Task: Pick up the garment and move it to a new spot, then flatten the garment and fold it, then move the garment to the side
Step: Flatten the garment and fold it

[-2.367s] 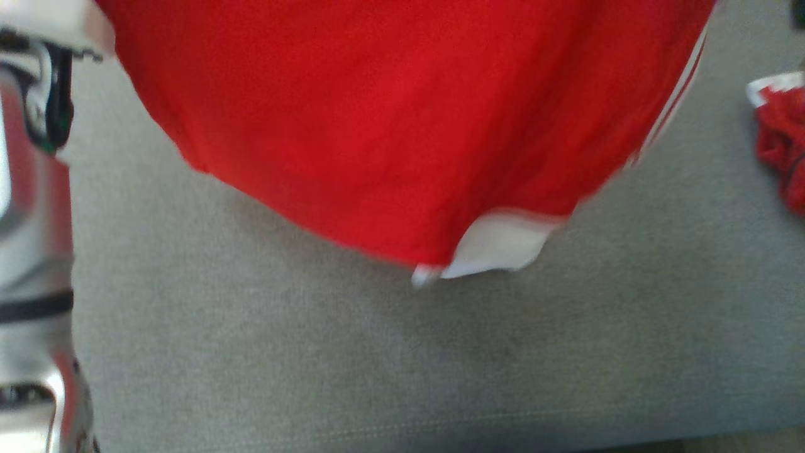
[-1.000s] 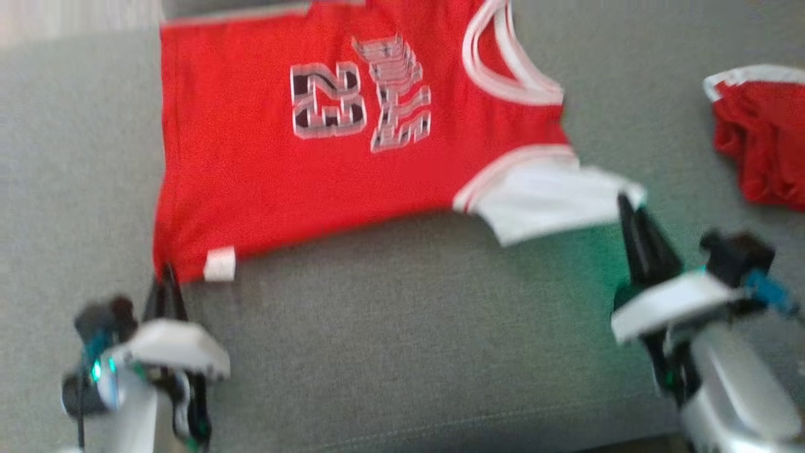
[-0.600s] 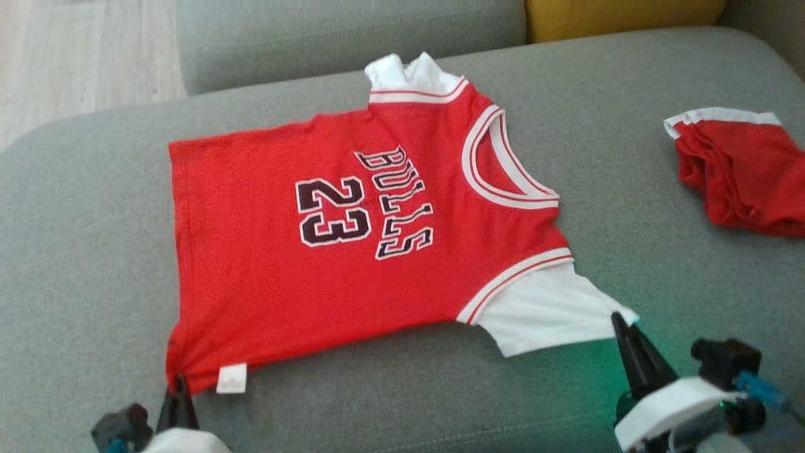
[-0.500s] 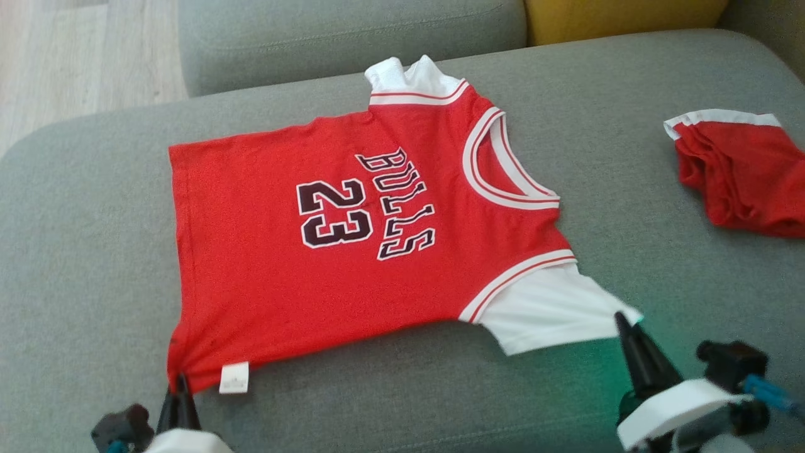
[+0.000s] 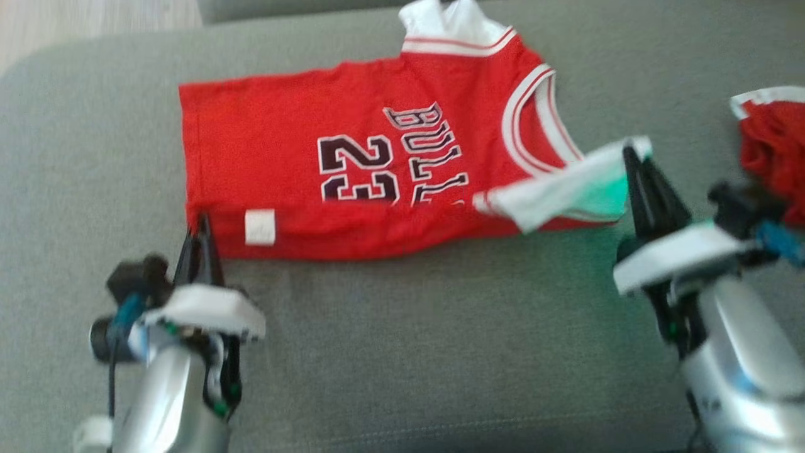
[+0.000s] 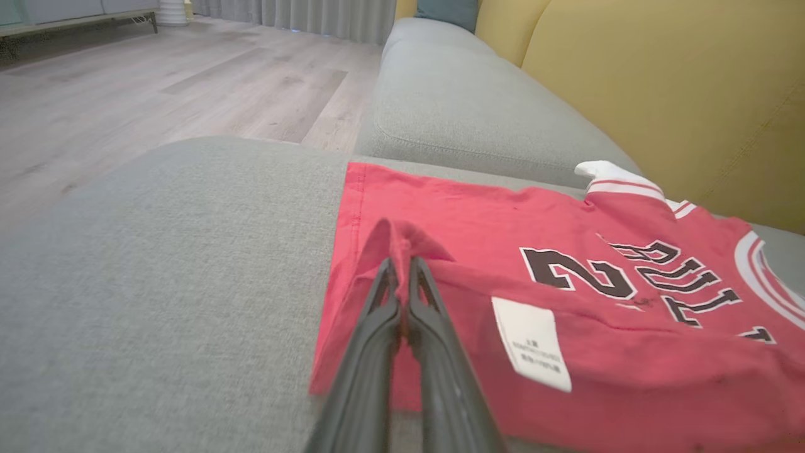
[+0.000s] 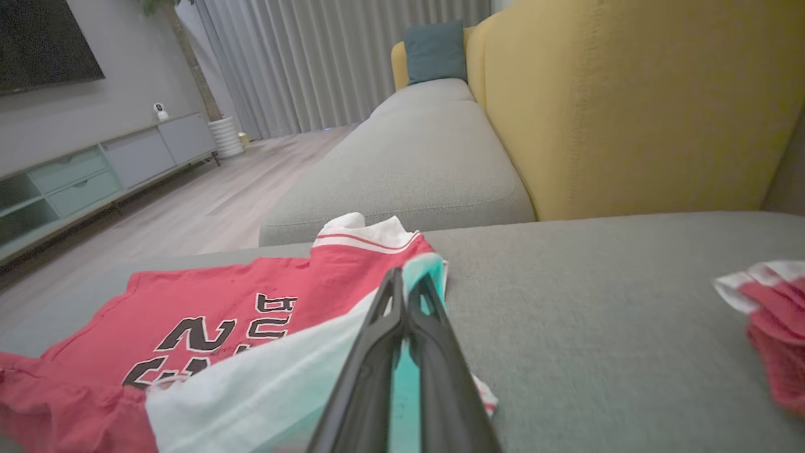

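The red Bulls jersey (image 5: 302, 145) lies across the middle of the grey sofa seat cushion (image 5: 409, 352), hem to the left and collar to the right. Its near edge is now turned over onto its own front. A red band carrying the white label (image 5: 260, 227) covers the lower half of the "23" and the lettering, which read complete half a second ago with the shirt spread flat. The near white sleeve (image 5: 560, 189) has likewise risen off the cushion and hangs stretched toward the right. The left end effector (image 5: 200, 221) is pinched shut on the near-left hem corner, and the right end effector (image 5: 629, 157) is pinched shut on the tip of that sleeve. Both have carried their cloth toward the far side, though the head camera has tilted too. Flattening therefore looks finished and the first lengthwise fold is under way, by my judgement roughly halfway across. A second red garment (image 5: 773, 145) lies bunched at the far right, apart from the jersey, and the yellow backrest (image 7: 629, 107) rises beyond.
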### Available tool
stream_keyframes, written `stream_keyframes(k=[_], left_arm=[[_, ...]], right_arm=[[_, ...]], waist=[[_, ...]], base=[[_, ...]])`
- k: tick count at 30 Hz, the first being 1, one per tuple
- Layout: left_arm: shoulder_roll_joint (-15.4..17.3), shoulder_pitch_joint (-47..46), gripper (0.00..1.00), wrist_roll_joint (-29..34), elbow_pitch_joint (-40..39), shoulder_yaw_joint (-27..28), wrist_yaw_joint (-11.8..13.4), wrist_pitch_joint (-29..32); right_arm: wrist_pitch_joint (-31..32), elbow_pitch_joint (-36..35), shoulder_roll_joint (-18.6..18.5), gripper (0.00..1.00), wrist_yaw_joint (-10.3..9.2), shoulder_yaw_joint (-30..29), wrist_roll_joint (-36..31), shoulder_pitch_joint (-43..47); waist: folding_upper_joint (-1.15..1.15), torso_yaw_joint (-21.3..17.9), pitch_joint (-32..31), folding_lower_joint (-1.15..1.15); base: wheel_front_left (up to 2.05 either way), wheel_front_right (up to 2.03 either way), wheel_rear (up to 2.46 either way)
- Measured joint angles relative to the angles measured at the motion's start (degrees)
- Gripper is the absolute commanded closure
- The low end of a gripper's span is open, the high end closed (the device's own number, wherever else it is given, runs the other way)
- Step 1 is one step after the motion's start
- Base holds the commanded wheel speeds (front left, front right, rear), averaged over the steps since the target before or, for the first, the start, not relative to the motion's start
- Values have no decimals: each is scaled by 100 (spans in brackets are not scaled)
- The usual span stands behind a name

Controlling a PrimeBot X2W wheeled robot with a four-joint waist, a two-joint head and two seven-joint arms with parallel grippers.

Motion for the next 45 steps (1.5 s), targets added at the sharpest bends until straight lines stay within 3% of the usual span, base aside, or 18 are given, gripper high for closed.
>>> stream_keyframes(k=[8, 15, 16, 17, 18, 22, 29, 34, 41, 42, 43, 44, 45], left_arm=[[-8, -1114, 100, 131, 834, -122, -99, 0], [-15, -1635, 100, 199, 1177, -111, -144, 0], [-15, -1656, 86, 199, 1195, -110, -143, 0], [-15, -1658, 27, 197, 1202, -109, -141, 0], [-15, -1657, 0, 168, 1202, -109, -140, 0], [-16, -1593, 0, 93, 1100, -126, -92, 0], [-14, -1005, 0, -125, 776, -169, 14, 0], [-12, -658, 0, -235, 732, -292, 71, 0], [-11, -656, 0, -288, 727, -322, 111, 0], [-11, -656, 0, -287, 737, -325, 111, 0], [-11, -656, 0, -287, 758, -332, 108, 0], [-11, -656, 0, -288, 786, -342, 74, 0], [-11, -658, 0, -288, 827, -352, 35, 0]], right_arm=[[-307, 1211, -9, 100, 0, 152, -345, -1446], [-587, 2285, 159, 100, 0, 98, -758, -2203], [-631, 2403, 194, 45, 0, 58, -789, -2272], [-639, 2492, 207, 0, 0, 36, -854, -2318], [-681, 2573, 219, 0, 0, 9, -909, -2356], [-747, 2683, 334, 0, 0, -131, -1012, -2357], [-754, 2126, 376, 0, 0, -553, -1068, -1599], [-754, 2129, 559, 0, 0, -764, -1025, -877], [-762, 2361, 668, 0, 0, -884, -1179, -835], [-800, 2429, 675, 10, 0, -876, -1180, -846], [-813, 2499, 675, 71, 0, -858, -1187, -868], [-814, 2552, 675, 100, 0, -832, -1185, -903], [-826, 2605, 675, 100, 0, -787, -1184, -952]], waist=[[0, 186, 625, 0], [0, 299, 1020, 1], [0, 310, 1054, 1], [0, 320, 1078, 1], [0, 327, 1098, 1], [0, 334, 1099, 1], [0, 305, 994, 1], [0, 270, 935, 1], [0, 257, 901, 1], [0, 259, 898, 1], [0, 262, 897, 1], [0, 265, 898, 0], [0, 268, 898, 1]], base=[[0, 0, 0], [0, 0, 0], [0, 0, 0], [0, 0, 0], [0, 0, 0], [0, 0, 0], [0, 0, 0], [0, 0, 0], [0, 0, 0], [0, 0, 0], [0, 0, 0], [0, 0, 0], [0, 0, 0]])
